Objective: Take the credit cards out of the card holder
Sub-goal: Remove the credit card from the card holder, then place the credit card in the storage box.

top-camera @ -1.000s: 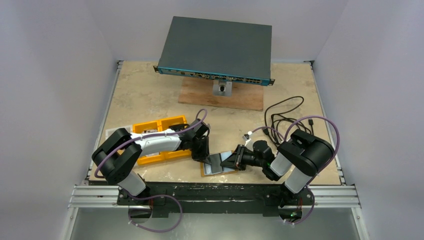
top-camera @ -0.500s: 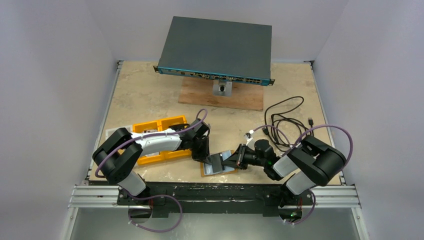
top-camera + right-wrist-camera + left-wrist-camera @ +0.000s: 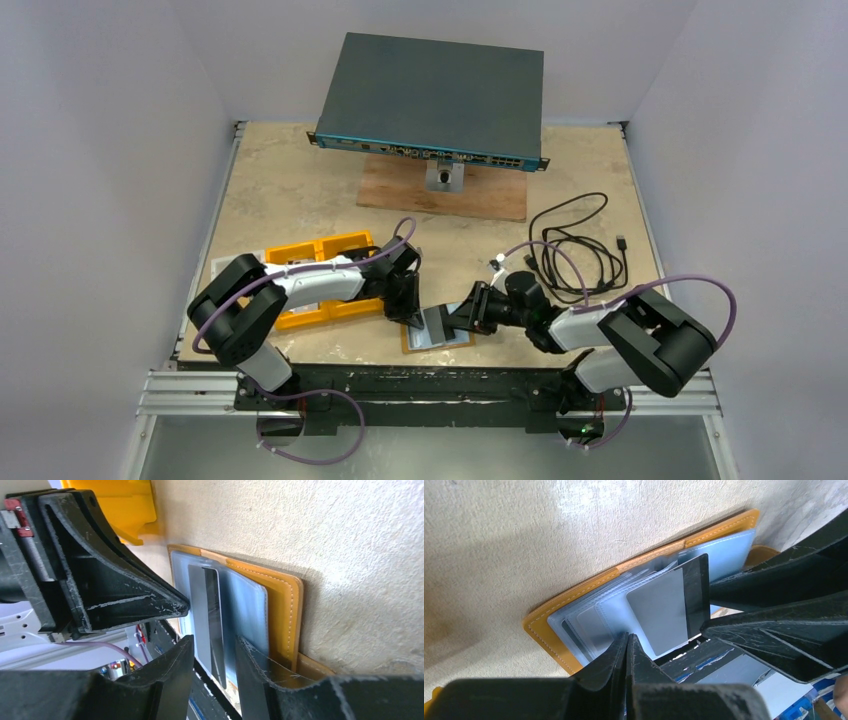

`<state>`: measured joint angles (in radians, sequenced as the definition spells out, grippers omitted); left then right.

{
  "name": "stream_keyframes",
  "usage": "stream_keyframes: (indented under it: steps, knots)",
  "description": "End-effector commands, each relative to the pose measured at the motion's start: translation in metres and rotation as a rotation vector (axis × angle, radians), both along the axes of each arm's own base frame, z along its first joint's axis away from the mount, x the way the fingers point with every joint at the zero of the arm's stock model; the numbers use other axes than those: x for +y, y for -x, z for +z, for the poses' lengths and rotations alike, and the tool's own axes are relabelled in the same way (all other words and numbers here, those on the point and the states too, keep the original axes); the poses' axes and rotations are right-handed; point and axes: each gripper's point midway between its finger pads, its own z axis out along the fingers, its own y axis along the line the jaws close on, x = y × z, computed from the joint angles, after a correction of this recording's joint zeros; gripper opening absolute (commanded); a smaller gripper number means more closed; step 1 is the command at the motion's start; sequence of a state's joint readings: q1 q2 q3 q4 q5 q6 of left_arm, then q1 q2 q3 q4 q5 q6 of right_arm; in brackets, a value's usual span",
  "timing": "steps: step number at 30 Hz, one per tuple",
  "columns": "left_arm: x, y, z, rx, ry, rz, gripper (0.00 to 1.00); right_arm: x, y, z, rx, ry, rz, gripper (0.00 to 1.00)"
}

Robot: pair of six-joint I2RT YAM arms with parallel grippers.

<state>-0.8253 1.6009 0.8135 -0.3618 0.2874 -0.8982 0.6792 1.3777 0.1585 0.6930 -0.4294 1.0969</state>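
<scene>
- Left tool: clenched, empty, tips against the flat tan-orange leather card holder.
- Right tool: jaws parted, straddling the thin grey-silver rectangular card protruding from its sleeve.
- Handling: close squarely on the card edge, draw straight back.

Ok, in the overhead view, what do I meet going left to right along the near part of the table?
In order: orange tray → left gripper → card holder → right gripper → black cable.
</scene>
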Motion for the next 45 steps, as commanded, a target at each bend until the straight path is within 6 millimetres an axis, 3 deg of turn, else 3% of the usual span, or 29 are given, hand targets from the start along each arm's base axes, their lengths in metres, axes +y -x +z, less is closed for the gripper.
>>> stream_keyframes:
  steps: [1, 5, 16, 29, 33, 37, 41, 43, 45]
  knots:
    - [0.032, 0.005, -0.03, 0.011, -0.167, -0.004, 0.0, 0.004, -0.006, -0.004, -0.02, 0.021, 0.019, 0.36]
    - [0.031, 0.004, -0.03, 0.008, -0.166, -0.006, 0.0, 0.005, -0.005, -0.009, -0.007, 0.017, 0.028, 0.34]
    - [0.033, 0.006, -0.031, 0.011, -0.171, -0.007, 0.0, -0.002, -0.006, -0.008, -0.012, 0.038, -0.003, 0.0]
    - [0.026, 0.001, -0.023, -0.011, -0.138, -0.019, 0.0, -0.031, -0.016, 0.014, -0.087, 0.137, -0.092, 0.0]
    - [0.01, -0.009, -0.005, -0.049, -0.076, -0.037, 0.0, -0.033, -0.019, 0.032, -0.117, 0.139, -0.11, 0.0]
    - [-0.008, -0.021, 0.029, -0.104, -0.003, -0.057, 0.06, -0.031, -0.023, 0.052, -0.14, 0.116, -0.118, 0.0]
    - [-0.014, -0.027, 0.068, -0.165, 0.054, -0.066, 0.26, -0.027, -0.027, 0.074, -0.163, 0.087, -0.121, 0.0]
    - [-0.01, -0.028, 0.082, -0.186, 0.077, -0.061, 0.39, -0.024, -0.029, 0.085, -0.175, 0.072, -0.12, 0.0]
    - [-0.006, -0.029, 0.095, -0.2, 0.117, -0.049, 0.46, -0.02, -0.031, 0.096, -0.183, 0.054, -0.112, 0.0]
